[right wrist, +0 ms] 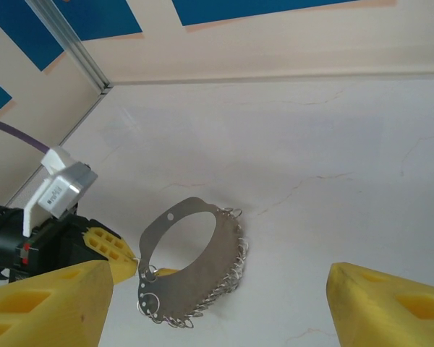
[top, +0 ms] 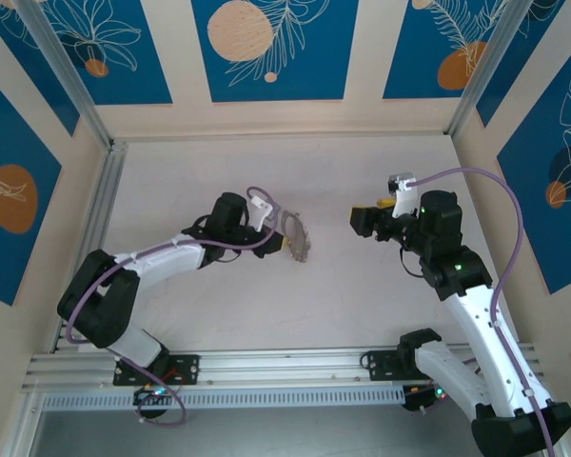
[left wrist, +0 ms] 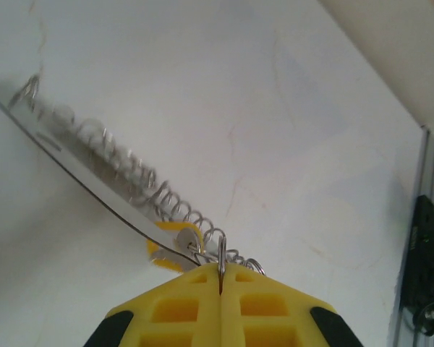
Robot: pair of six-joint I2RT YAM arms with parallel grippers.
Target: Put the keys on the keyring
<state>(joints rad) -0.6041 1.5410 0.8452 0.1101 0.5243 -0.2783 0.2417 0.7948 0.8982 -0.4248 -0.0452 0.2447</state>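
The keyring is a flat grey metal hoop, held tilted over the white table. A fringe of tiny silvery wire rings runs along its outer edge. One tiny yellow-orange key hangs at its lower left, also seen in the left wrist view. My left gripper is shut on a small wire loop at the hoop's edge, with the keyring seen edge-on. From above, my left gripper touches the keyring. My right gripper is open and apart from it, to the right, facing it.
The table is white with faint cracks. Cream walls with blue panels close it in at the back and sides. An aluminium rail runs along the left side and another along the near edge.
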